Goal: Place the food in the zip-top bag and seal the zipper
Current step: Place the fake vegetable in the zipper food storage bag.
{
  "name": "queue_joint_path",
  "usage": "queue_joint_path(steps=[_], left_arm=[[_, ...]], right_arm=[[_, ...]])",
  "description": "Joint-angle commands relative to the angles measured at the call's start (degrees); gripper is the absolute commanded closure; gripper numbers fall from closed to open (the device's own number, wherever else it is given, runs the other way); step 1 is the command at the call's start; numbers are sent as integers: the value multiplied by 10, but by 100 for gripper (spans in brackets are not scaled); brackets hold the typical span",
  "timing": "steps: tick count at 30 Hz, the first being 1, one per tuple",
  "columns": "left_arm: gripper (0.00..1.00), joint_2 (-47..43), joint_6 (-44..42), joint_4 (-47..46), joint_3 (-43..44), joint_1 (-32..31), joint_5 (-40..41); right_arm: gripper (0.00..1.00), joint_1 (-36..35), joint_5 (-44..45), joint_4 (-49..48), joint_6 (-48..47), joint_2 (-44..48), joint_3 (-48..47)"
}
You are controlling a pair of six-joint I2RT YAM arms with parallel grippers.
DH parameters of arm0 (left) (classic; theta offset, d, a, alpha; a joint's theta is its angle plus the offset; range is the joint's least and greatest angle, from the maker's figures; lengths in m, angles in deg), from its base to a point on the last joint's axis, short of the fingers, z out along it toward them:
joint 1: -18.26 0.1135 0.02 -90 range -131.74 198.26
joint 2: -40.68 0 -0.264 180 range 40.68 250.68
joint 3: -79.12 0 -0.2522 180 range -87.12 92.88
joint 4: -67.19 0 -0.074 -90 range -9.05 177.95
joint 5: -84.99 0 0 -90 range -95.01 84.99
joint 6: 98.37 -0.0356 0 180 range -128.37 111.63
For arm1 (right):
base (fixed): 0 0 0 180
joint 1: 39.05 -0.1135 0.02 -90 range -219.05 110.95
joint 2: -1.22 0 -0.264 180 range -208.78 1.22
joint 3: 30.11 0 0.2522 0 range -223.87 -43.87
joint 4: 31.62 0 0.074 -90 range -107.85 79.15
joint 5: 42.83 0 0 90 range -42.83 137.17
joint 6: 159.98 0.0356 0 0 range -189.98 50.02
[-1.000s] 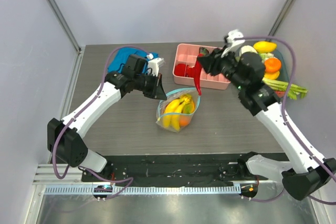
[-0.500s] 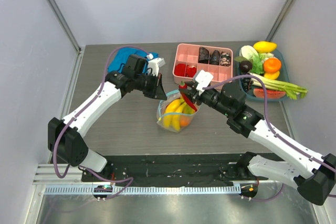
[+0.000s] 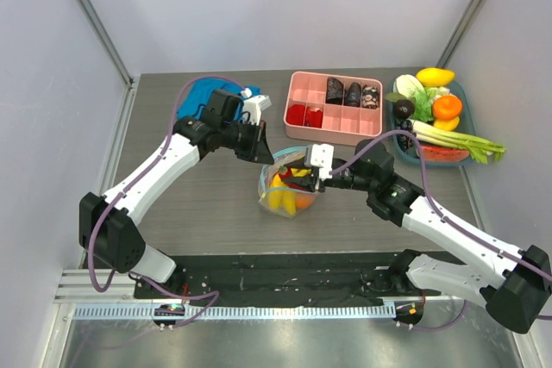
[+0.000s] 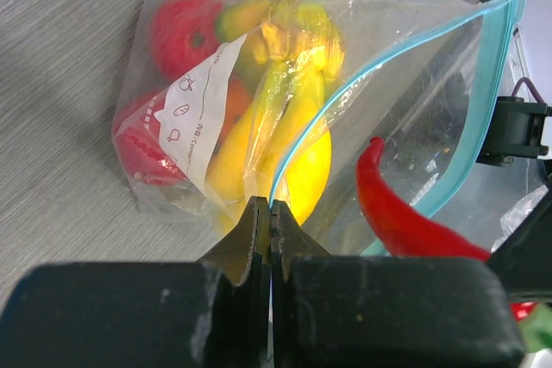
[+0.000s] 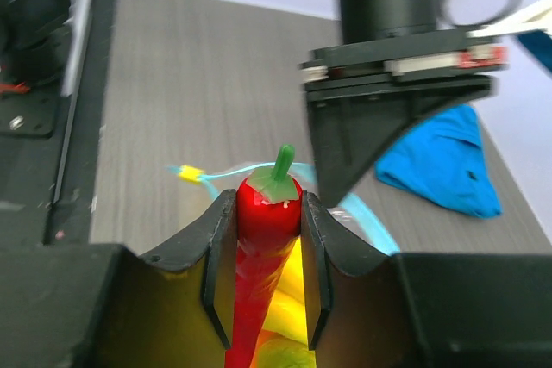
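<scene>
Left gripper [image 4: 269, 206] pinches the bag's [image 4: 172, 131] blue zipper [image 4: 492, 58] — mouth gaping — while the right gripper [image 5: 268, 213] clamps a red chili [image 5: 257, 260] at the opening.

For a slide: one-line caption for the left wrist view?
Left gripper shut on the zipper of the zip-top bag, red chili at its open mouth, bananas inside.

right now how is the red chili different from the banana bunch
The red chili is red, single, slim and tapered, with a green stem; the banana bunch is yellow, with several curved pieces joined together. The red chili is clamped in the jaws of the right gripper at the open mouth of the zip-top bag; the banana bunch lies inside the bag, ungripped. Both are glossy toy food.
</scene>
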Motion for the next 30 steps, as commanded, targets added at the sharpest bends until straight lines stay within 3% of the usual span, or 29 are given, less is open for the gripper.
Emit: queue_joint_path(steps=[1,8,15,18,21,22,23,25,30], left_arm=[[100,-4,-4,-3,16,5,-12],[100,-9,-3,-1,12,7,-16],[100,-5,-3,-2,13,8,-21],[100,-4,-3,-1,13,8,-22],[100,-5,-3,1,17,9,-26],[100,-7,-3,1,17,9,-25],[100,-9,-3,1,16,9,-25],[100,-10,-3,1,15,10,-27],[100,-8,-5,-1,18,10,-29]], right_arm=[[99,-3,-104,61,-87,-8,-36],[99,-3,-91,263,-200,-51,-108],[97,-1,-63,375,-312,-86,-172],[88,-2,-61,423,-353,-104,-190],[53,-1,-51,473,-352,-131,-231],[32,-1,-50,489,-345,-137,-243],[26,-1,-46,492,-319,-143,-255],[21,-1,-44,497,-295,-149,-284],[19,-3,-76,508,-257,-132,-305]])
